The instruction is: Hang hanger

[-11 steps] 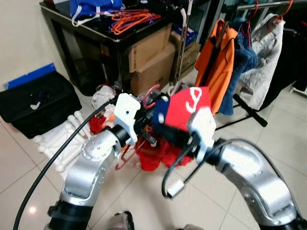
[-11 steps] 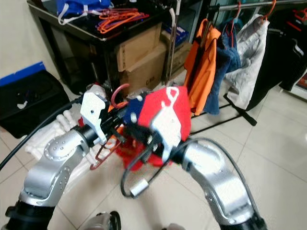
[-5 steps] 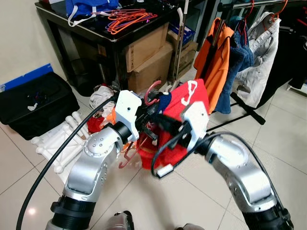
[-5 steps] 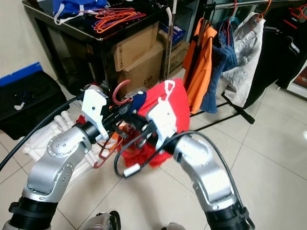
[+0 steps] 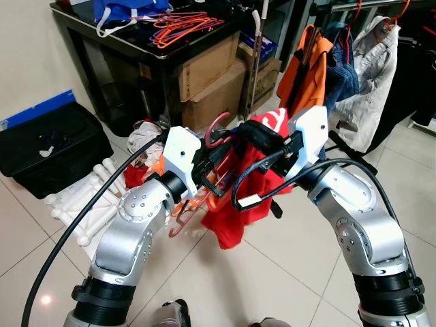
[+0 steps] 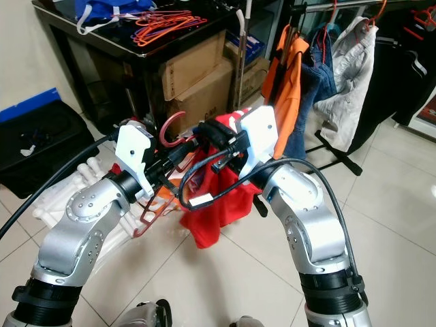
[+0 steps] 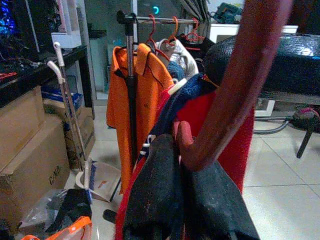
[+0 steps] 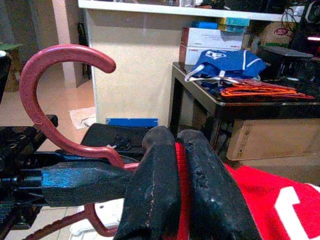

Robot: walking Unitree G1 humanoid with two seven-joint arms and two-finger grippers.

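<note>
1. Meeting in front of the robot's chest, both arms hold a dark red hanger (image 5: 212, 136) and a red shirt (image 5: 235, 204) between them, above the tiled floor (image 5: 286, 272).
2. The left gripper (image 7: 172, 200) has its two black fingers pressed together, pinching the hanger just below its hook; the hook curls upward at 12 o'clock from the fingers in the head views.
3. The right gripper (image 8: 175, 190) has its fingers pressed together on a fold of the red shirt, close beside the hanger's neck.
4. The shirt hangs down from the grippers toward 6 o'clock, its hem loose above the tiles.
5. A clothes rack (image 5: 320, 27) stands at about 1 o'clock, well apart, carrying an orange shirt (image 5: 306, 75), jeans (image 5: 344, 78) and a pale jacket (image 5: 371, 75).
6. At 11 o'clock a black table (image 5: 136, 48) bears orange hangers (image 5: 180, 30) and a blue bag (image 5: 126, 10); cardboard boxes (image 5: 211, 82) sit under it.
7. A black case (image 5: 48, 146) lies on the floor at 9 o'clock.
</note>
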